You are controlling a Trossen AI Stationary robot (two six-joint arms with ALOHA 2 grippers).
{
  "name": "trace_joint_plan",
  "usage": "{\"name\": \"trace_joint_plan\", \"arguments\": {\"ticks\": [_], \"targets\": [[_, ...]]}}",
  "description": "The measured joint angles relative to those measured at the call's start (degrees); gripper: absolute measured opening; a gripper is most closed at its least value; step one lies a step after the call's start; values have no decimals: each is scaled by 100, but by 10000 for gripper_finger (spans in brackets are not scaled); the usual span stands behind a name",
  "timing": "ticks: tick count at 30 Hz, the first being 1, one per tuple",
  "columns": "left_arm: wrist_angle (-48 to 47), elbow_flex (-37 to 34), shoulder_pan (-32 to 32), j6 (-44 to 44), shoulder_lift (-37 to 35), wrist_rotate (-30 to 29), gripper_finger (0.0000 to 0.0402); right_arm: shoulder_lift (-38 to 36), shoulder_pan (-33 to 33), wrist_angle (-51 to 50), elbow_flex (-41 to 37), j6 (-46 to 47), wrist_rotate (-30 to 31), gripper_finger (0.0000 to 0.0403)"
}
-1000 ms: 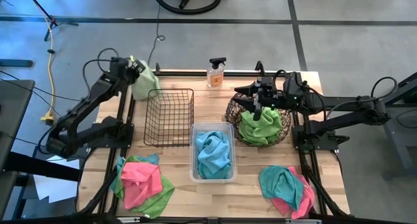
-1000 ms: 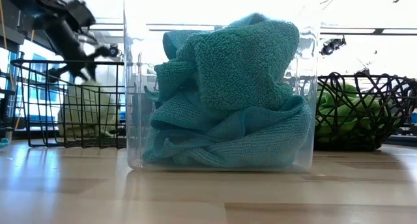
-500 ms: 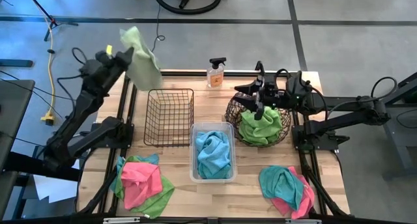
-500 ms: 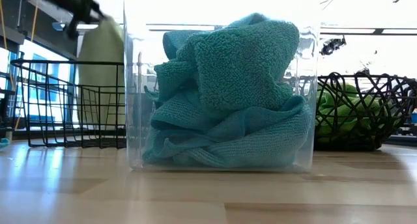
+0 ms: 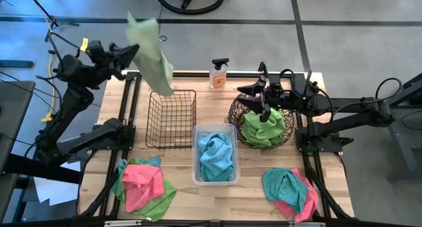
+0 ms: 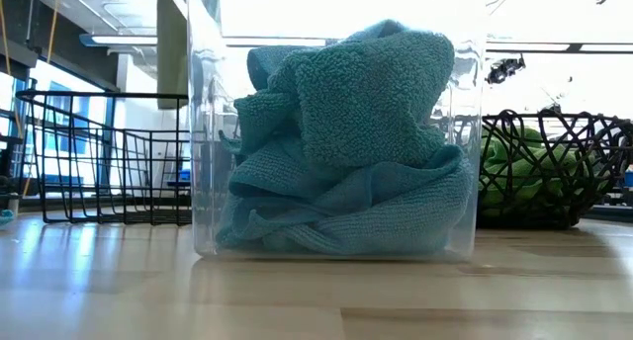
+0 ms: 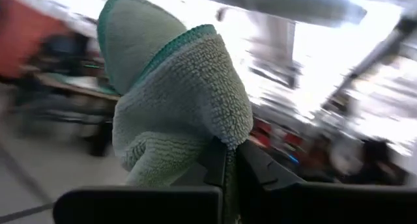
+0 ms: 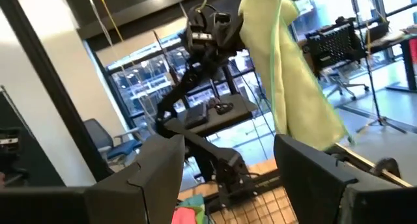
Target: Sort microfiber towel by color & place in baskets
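Observation:
My left gripper is raised high over the table's far left corner and is shut on a lime green towel. That towel also shows in the left wrist view and the right wrist view. Its lower end hangs above the far rim of the black wire basket. My right gripper is open and holds nothing, hovering over the round woven basket, which has green towels in it. The clear tub holds teal towels. My left gripper pinches a bunched part of the lime green towel between its two fingers. The fingers come nearly level, pointing toward the table's right. The towel is lifted clear of everything. One part sticks up past the fingers, and the longer part trails down toward the wire basket.
Two mixed piles lie at the near edge: pink, green and teal towels on the left, teal and pink ones on the right. A spray bottle stands at the far edge between the wire and woven baskets.
My left gripper has risen from low at the far left corner, and the arm has swung up. The green towel has been lifted clear, partly out of the low view, and its free end has flung toward the wire basket. The right arm has kept still.

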Motion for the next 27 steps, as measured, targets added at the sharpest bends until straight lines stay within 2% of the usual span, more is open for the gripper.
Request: {"name": "trace_joint_plan", "arguments": {"ticks": [6, 9, 15, 19, 24, 27], "targets": [[608, 0, -767, 495, 153, 1131, 0, 0, -2, 343, 0, 37, -244, 236], [651, 0, -1221, 834, 178, 1423, 0, -2, 0, 509, 0, 45, -501, 236], [250, 0, -2276, 1237, 224, 1350, 0, -2, 19, 636, 0, 163, -936, 236], [-103, 0, -2917, 1550, 348, 1003, 0, -2, 176, 634, 0, -82, -989, 236], [-326, -11, -3419, 2005, 586, 459, 0, -2, 401, 634, 0, -461, -990, 236], [-302, -11, -3529, 2055, 670, 376, 0, -2, 458, 632, 0, -542, -989, 236]]}}
